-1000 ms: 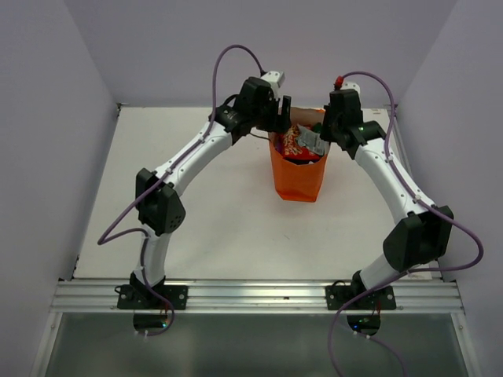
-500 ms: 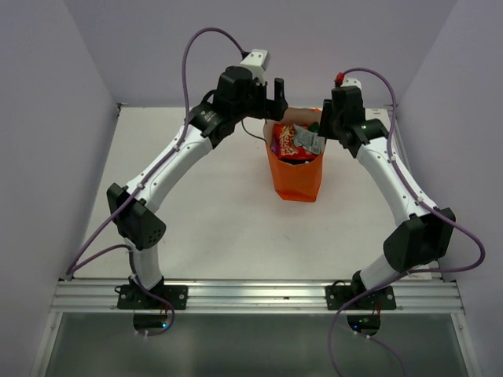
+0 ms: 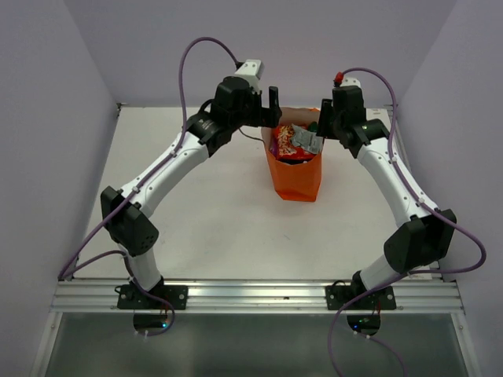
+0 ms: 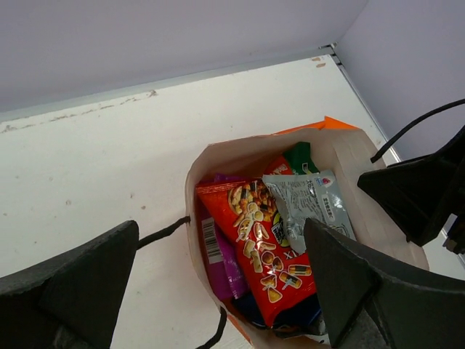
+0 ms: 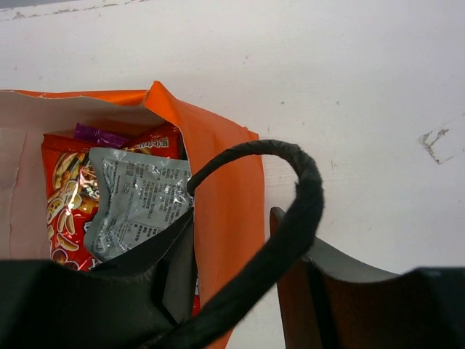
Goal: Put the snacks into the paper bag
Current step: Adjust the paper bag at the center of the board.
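foil snack packets (image 4: 261, 254) inside orange paper bag (image 3: 297, 177) | left gripper (image 4: 218, 254) wide open, empty | right gripper (image 5: 232, 291) astride bag wall, not pinching | risk: tipping bag through cord handle (image 5: 301, 182) snagged on withdrawal

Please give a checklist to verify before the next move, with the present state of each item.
The left tool is open and empty: ok.
The red packet, silver-grey packet, magenta-purple packet and green packet lie inside the paper bag: ok.
The dark blue packet is inside: ok.
The paper bag stands upright: ok.
The right tool grips the bag wall it straddles: no; whether it is opening, cannot tell.
The black cord handle is free of the right tool: cannot tell, it crosses it.
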Motion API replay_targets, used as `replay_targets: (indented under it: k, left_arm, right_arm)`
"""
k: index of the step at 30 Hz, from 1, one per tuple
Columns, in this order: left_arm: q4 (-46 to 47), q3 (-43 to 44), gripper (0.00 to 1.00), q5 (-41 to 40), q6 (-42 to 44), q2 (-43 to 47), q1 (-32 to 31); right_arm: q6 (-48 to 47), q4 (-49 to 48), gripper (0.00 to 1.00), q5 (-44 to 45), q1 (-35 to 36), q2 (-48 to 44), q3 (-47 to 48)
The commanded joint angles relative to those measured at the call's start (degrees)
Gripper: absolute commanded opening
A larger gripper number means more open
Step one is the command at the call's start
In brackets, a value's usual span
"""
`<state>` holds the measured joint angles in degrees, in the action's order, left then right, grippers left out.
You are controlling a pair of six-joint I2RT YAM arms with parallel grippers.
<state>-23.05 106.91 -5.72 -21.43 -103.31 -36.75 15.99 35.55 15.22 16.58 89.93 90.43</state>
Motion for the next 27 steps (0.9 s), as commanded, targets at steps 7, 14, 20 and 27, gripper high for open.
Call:
replay_targets:
  k: [7, 14, 20, 27]
  left_arm:
    - [4.6, -2.2, 1.0, -6.8, 2.4, 13.3, 0.5]
    - [4.2, -10.2, 1.0, -10.5, 3.2, 21.7, 0.5]
    - [2.1, -17.8, 1.0, -11.6, 2.8, 25.4, 0.4]
    - [0.4, -23.9, 1.0, -12.5, 2.5, 29.3, 0.5]
  right_arm:
    - [-1.7, -0.4, 0.46, 1.0, -0.8, -2.4, 2.0]
    - [-0.3, -1.4, 0.39, 0.3, -5.2, -4.6, -3.9]
    - [0.4, -1.9, 0.3, -5.7, -6.1, -5.9, -4.6]
    - [0.9, -0.1, 0.18, -3.3, -8.1, -5.2, -5.6]
